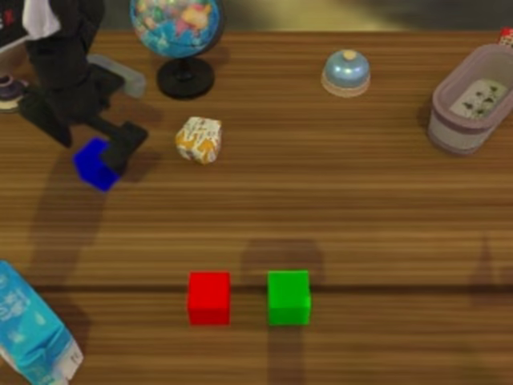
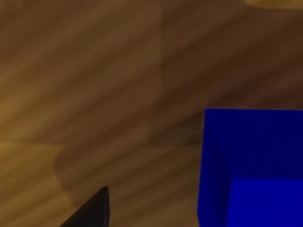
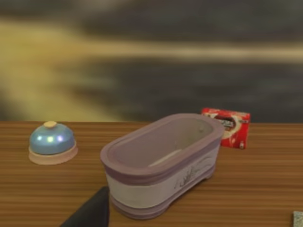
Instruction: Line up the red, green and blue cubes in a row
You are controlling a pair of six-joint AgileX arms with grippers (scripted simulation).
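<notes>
The blue cube lies on the wooden table at the left, turned at an angle. My left gripper hangs open right at its far right corner. In the left wrist view the blue cube fills one side, and the one dark finger that shows stands apart from it; the other finger is hidden. The red cube and the green cube sit side by side near the front edge, a small gap between them. My right arm is out of the top view; its wrist view shows one finger over the table's far right.
A white cube with orange pattern sits just right of the blue cube. Along the back stand a globe, a bell and a purple-rimmed tub with a red box behind it. A blue-white pack lies front left.
</notes>
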